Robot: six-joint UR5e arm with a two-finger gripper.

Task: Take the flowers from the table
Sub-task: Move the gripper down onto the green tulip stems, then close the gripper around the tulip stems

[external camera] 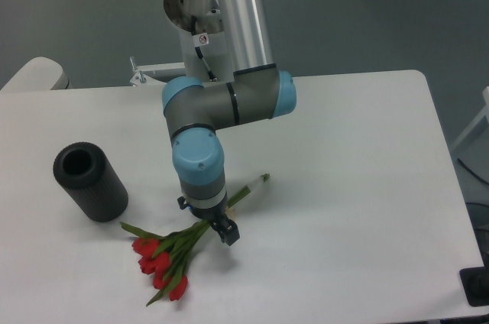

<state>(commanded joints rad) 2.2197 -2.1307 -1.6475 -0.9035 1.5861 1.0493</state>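
1. The gripper (222, 230) hung just below the middle of the frame, pointing down at the table (359, 186), directly over the stems of the flowers (170, 258). Both dark fingers showed beneath the wrist, one on each side, so the jaws were spread open, but whether they touched the stems could not be told.

2. The likeliest failure, as a judgement: closing on too few of the thin stems, so that some slid out and the bunch stayed on the table. A grip this far from the heavy red buds could also let the bunch swing or tip downward when lifted.

3. A descent too deep could press the fingers into the tabletop or crush the stems; the arm's own wrist hid the contact point, so the clearance could not be read.

4. The flowers lay flat on the table, the red tulip buds fanned out to the lower left of the gripper, the green stems running up and right beneath it, their cut ends poking out just right of the wrist.

5. A black ribbed cylinder (89, 181) stood at the left of the frame, well apart from the gripper, near the leaf tips.
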